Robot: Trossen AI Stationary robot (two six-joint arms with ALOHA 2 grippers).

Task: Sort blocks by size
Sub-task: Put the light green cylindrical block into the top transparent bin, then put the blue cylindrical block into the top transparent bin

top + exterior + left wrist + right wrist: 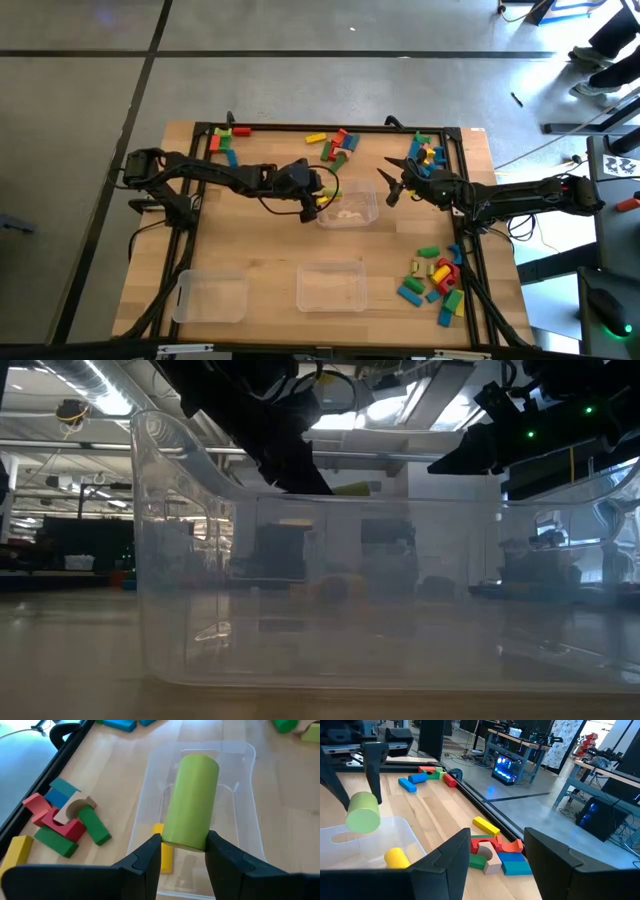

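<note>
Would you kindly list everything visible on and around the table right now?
Green cylinder: one, light green, held over the middle tray.
Middle tray: one, clear, table centre; a yellow cylinder lies inside.
Front trays: two, clear, near edge, left and centre.
Far-left blocks: a few, red, green, blue, far left corner.
Far-centre blocks: several, mixed colours, far edge.
Far-right blocks: several, mixed colours, far right corner.
Near-right blocks: about a dozen, mixed colours, near right corner.
Table: one, light wood, dark frame.
Person's legs: on the floor, top right.
Left pincer: shut on the green cylinder.
Right pincer: open, right of the middle tray.
</note>
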